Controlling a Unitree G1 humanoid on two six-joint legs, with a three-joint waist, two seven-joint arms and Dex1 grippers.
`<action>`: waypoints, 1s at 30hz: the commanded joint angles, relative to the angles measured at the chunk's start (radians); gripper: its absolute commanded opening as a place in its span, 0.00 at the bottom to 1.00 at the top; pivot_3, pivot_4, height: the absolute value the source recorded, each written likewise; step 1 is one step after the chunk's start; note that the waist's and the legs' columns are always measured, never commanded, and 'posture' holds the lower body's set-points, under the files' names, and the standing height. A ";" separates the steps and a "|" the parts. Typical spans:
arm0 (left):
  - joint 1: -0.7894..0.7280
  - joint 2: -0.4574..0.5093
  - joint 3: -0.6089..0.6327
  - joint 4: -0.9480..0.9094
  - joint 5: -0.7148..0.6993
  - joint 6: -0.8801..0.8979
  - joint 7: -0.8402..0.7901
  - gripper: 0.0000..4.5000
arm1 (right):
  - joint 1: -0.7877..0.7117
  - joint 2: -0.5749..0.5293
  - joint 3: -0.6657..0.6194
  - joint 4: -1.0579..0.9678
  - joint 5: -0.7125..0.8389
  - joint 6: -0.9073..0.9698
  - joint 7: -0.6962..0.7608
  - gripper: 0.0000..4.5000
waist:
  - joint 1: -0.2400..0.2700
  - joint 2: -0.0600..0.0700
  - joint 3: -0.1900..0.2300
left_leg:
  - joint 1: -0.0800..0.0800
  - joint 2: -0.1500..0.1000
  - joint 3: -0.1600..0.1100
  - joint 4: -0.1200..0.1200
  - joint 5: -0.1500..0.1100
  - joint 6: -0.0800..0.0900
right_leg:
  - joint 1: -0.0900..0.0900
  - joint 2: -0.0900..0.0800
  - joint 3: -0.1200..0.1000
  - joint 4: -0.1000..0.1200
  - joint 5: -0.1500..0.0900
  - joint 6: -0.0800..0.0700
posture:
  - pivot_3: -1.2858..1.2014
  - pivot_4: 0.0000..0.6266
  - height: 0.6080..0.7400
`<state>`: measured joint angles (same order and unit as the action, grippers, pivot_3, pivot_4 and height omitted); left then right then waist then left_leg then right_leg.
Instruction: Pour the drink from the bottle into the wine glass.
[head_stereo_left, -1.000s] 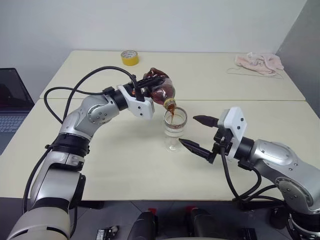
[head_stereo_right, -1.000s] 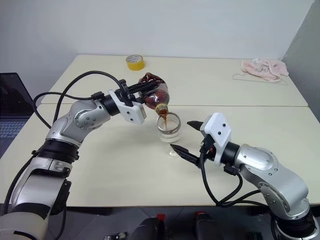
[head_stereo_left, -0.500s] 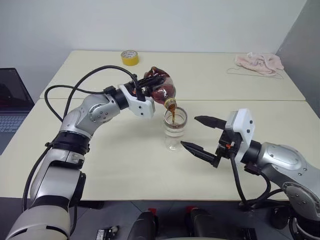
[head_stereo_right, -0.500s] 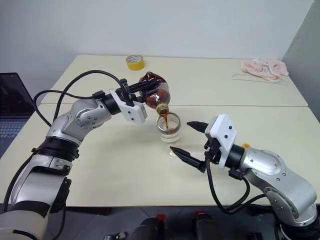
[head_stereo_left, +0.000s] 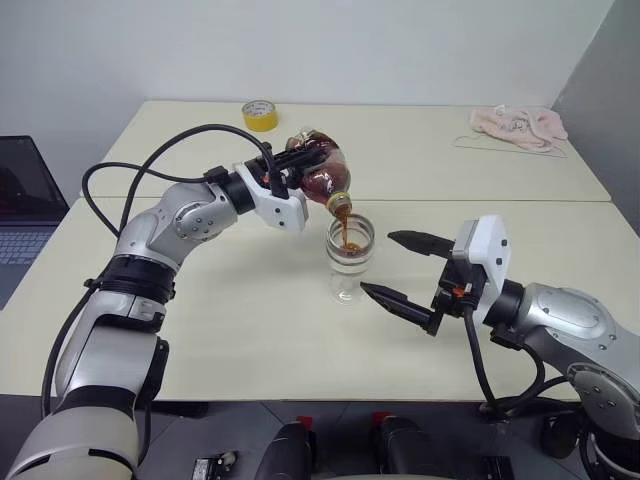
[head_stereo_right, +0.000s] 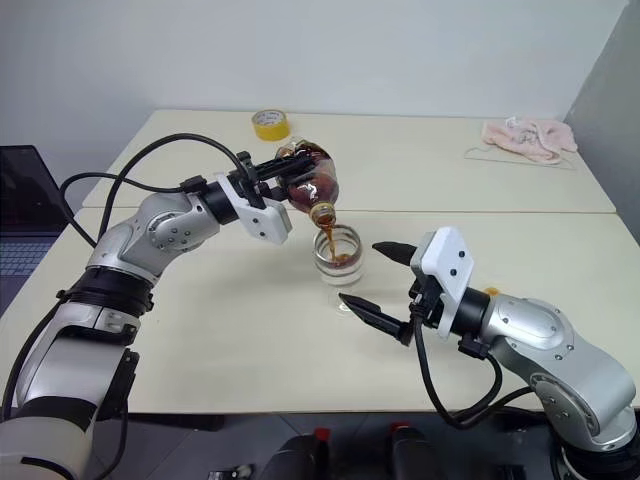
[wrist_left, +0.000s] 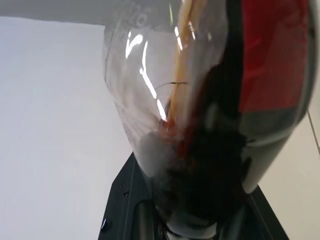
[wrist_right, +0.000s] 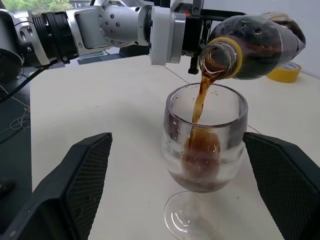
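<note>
My left gripper (head_stereo_left: 290, 165) is clamped on the tilted bottle (head_stereo_left: 322, 178), pouring the drink (wrist_right: 200, 150) into the wine glass (head_stereo_left: 349, 255) mid-desk, near the seam. My right gripper (head_stereo_left: 398, 266), spread wide, flanks the glass, apparently untouching. More tilt could overshoot the rim.

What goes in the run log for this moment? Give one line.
stage: pouring | left gripper: shut on bottle, tipped over glass | cola: streaming in | right gripper: open beside glass
</note>
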<state>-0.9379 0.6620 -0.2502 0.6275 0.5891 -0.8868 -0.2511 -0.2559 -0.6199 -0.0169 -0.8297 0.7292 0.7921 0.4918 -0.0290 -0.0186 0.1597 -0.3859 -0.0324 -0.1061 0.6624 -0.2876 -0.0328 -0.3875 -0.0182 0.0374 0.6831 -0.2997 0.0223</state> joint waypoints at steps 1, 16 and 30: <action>-0.041 0.016 0.014 -0.017 -0.008 -0.013 0.029 0.17 | -0.015 -0.002 -0.016 -0.030 0.019 -0.011 -0.008 1.00 | 0.000 0.000 0.000 | 0.000 0.000 0.000 0.000 0.000 0.000 | 0.000 0.000 0.000 0.000 0.000 0.000 | 0.52 0.24 1.00; 0.010 -0.004 0.017 -0.047 -0.086 0.025 -0.043 0.17 | -0.029 0.010 -0.002 -0.028 0.022 -0.005 -0.024 1.00 | 0.000 0.000 0.000 | 0.000 0.000 0.000 0.000 0.000 0.000 | 0.000 0.000 0.000 0.000 0.000 0.000 | 0.52 0.24 1.00; 0.101 -0.035 0.041 -0.144 -0.233 0.190 -0.163 0.17 | -0.031 0.018 0.002 -0.028 0.027 -0.005 -0.027 1.00 | -0.001 0.000 0.000 | 0.000 0.000 0.000 0.001 0.000 0.000 | 0.000 0.000 0.000 0.001 0.000 0.000 | 0.52 0.24 1.00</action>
<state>-0.8329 0.6288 -0.2458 0.5368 0.4037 -0.7175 -0.4063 -0.2778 -0.6069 -0.0092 -0.8296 0.7356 0.7946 0.4724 -0.0300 -0.0185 0.1596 -0.3857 -0.0324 -0.1062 0.6630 -0.2875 -0.0329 -0.3876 -0.0183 0.0377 0.6841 -0.2997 0.0222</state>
